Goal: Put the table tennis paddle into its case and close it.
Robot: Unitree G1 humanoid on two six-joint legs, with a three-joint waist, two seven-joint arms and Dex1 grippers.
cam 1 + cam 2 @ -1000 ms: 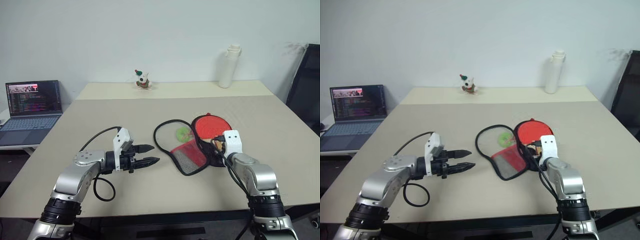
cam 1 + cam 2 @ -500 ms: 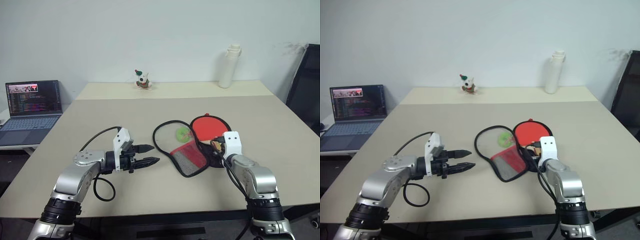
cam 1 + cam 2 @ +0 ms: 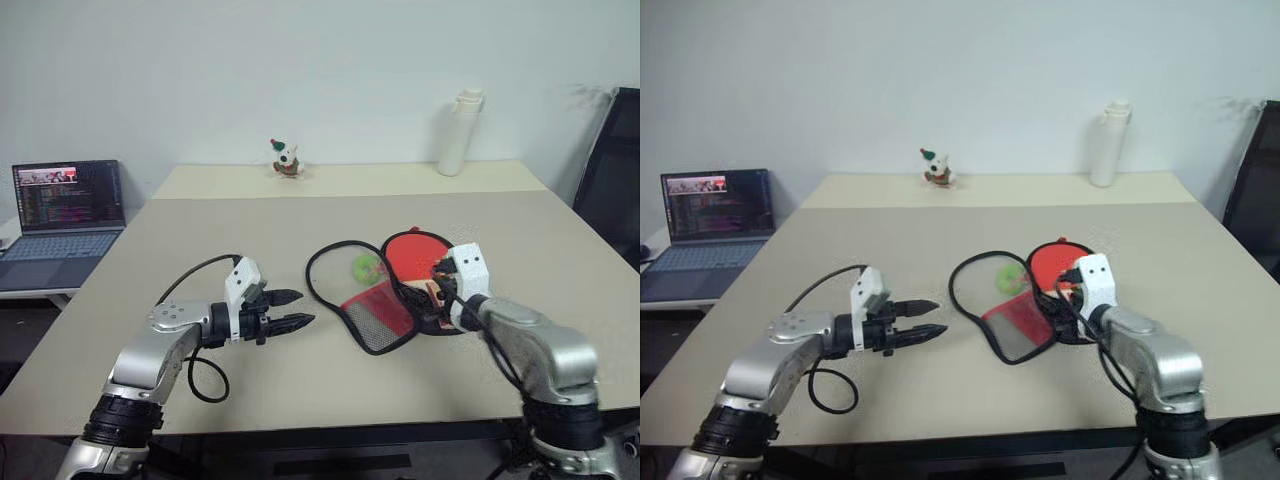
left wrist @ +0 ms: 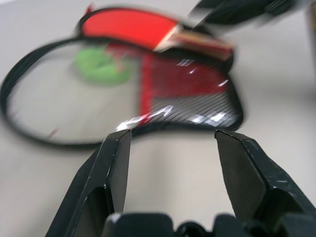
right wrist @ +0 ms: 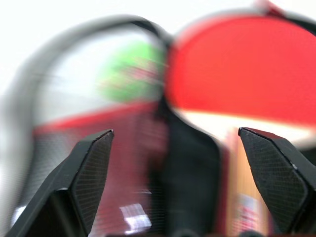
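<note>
a: where does the table tennis paddle point(image 3: 420, 253) sit?

b: it lies on the table point(image 3: 300, 215), right of centre, its red face up and resting in the black half of the case point(image 3: 378, 300). the tan handle runs toward the robot, under the right arm.

a: and the case itself?

b: it is spread open flat. the left flap shows a pale inner side ringed by the black zip edge, with a green patch point(image 3: 365, 266) on it, and a red part with black mesh lies nearest the robot.

a: what about the right gripper point(image 5: 180, 163)?

b: it hangs just above the handle end of the paddle. in the right wrist view its two black fingers stand far apart with nothing between them; the paddle and case lie below.

a: the left gripper point(image 3: 295, 309)?

b: it sits above the table left of the case, apart from it, pointing toward the case. its fingers point(image 4: 116, 168) are parted with bare table between them, holding nothing.

a: anything else around?

b: a white bottle point(image 3: 459, 133) and a small toy figure point(image 3: 286, 159) stand at the far side of the table, a laptop point(image 3: 62, 218) with its screen lit sits off to the left, and a black chair point(image 3: 612, 180) is at the right edge.
</note>
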